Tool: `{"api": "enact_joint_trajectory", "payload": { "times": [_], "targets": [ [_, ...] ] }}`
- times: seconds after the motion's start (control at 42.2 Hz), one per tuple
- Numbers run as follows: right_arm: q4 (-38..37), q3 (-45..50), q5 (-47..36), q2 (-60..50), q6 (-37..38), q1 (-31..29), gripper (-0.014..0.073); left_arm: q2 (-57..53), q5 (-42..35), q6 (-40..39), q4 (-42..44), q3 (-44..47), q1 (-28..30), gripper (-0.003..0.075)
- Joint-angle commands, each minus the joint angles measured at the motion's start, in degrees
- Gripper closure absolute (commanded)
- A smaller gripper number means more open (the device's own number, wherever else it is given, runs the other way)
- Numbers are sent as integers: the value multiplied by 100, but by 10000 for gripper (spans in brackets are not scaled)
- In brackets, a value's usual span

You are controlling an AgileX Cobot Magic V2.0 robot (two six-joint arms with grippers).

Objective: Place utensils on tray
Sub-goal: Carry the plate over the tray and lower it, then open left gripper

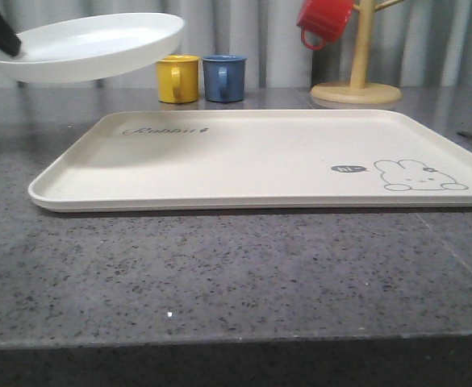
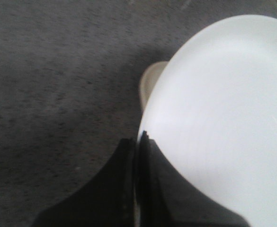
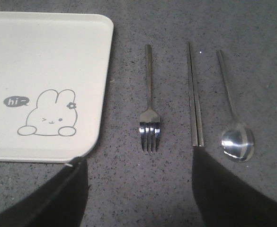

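Your left gripper (image 2: 138,142) pinches the white plate (image 1: 90,44) aloft over the tray's (image 1: 244,161) corner. Your right jaws hang spread above the fork (image 3: 148,118), chopsticks (image 3: 195,99) and spoon (image 3: 236,139), all off-tray; lower onto the fork next.

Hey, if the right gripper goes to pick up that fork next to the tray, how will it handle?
The fork looks like polished metal, so it is probably stiff and slippery between the fingers. It lies flat on the stone counter, so getting under its thin handle may be hard. It seems unlikely to roll, but a push could slide it.
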Motion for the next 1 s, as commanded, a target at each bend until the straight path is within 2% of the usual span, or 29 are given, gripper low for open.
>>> {"api": "enact_joint_trajectory", "payload": {
  "times": [0.0, 0.213, 0.379, 0.806, 0.901, 0.972],
  "targets": [
    [-72, -163, -376, 50, -18, -32, 95, -255, -125, 0, -278, -203, -371, 741],
    [-72, -163, -376, 50, -18, -32, 95, -255, -347, 0, 100, -203, -1120, 741],
    [-72, -163, -376, 50, -18, -32, 95, -131, -407, 0, 212, -203, -1423, 741],
    [-72, -163, -376, 50, -18, -32, 95, 650, -472, 0, 334, -212, -1508, 737],
    [-72, -163, -376, 50, -18, -32, 95, 698, -449, 0, 349, -212, -1508, 675],
    [-72, -163, -376, 50, -18, -32, 95, 720, -406, 0, 349, -212, -1508, 564]
  ]
}}
